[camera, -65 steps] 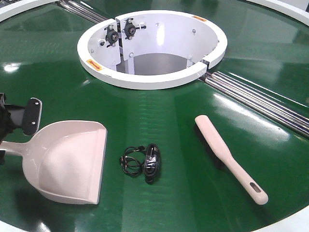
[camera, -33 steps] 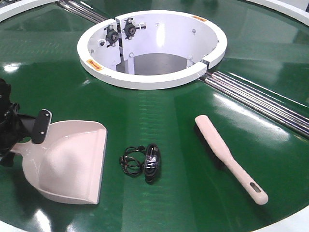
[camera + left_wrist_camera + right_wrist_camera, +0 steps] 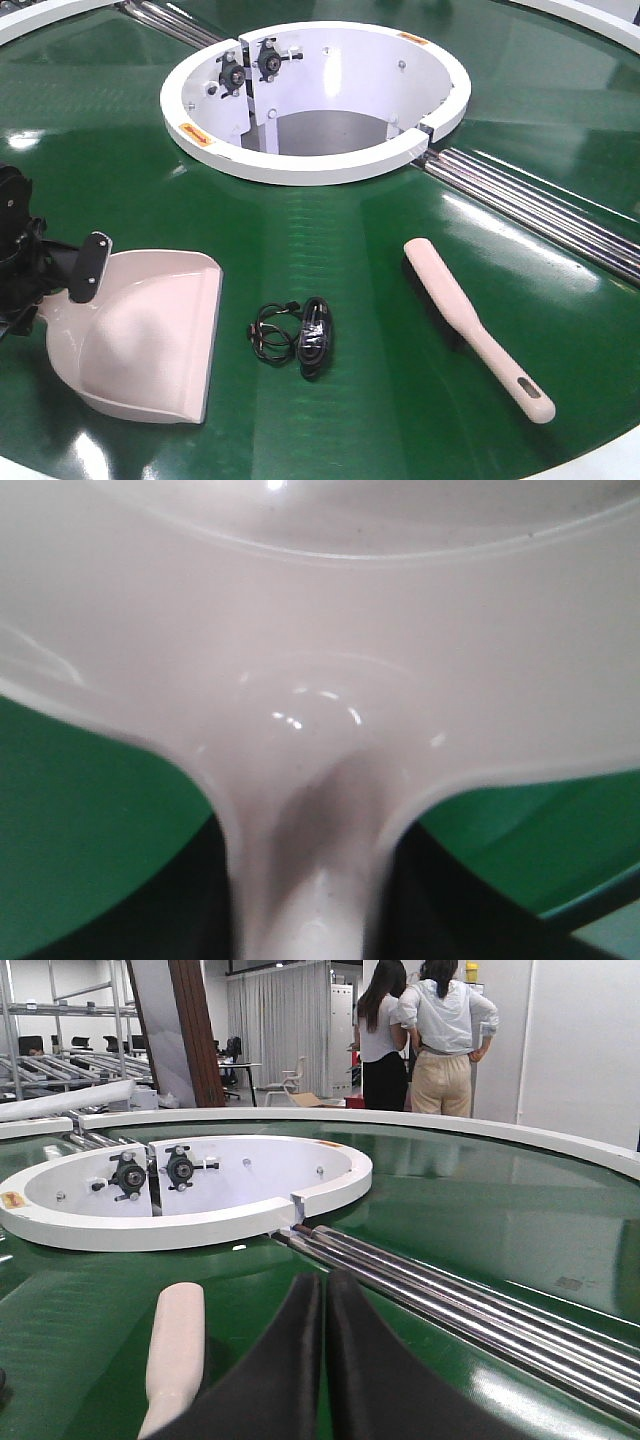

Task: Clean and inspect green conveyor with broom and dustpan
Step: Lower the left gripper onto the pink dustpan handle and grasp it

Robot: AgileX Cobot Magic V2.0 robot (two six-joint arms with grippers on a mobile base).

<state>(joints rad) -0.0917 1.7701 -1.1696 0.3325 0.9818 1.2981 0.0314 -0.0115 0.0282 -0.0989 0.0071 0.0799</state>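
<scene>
Since a second ago the left gripper (image 3: 60, 285) has slid in from the left edge toward the rear of the dustpan (image 3: 150, 335), and its one visible dark finger (image 3: 90, 268) now stands right at the scoop's back wall. The left wrist view shows the dustpan's handle running down between dark shapes on either side, so the fingers straddle it, but whether they have pinched it cannot be told. The step in hand looks like taking up the dustpan; the next move probably calls for a firm squeeze on the handle near its root. After that the right arm would need to fetch the broom (image 3: 470, 325), which lies untouched on the right, well apart from the scoop. The right gripper (image 3: 323, 1280) is pressed closed on nothing, hovering low just beside one end of the broom. Between the two tools sits a small black cable bundle (image 3: 300, 335), the likely thing to sweep. The green conveyor (image 3: 330, 240) is glossy and throws back ceiling lights. Its white ring opening (image 3: 300, 165) lies beyond the tools, and steel rollers (image 3: 530, 205) run off from the ring to the right. Past the belt, two people (image 3: 440, 1030) stand with their backs turned, with shelving (image 3: 60, 1020) on the left.
</scene>
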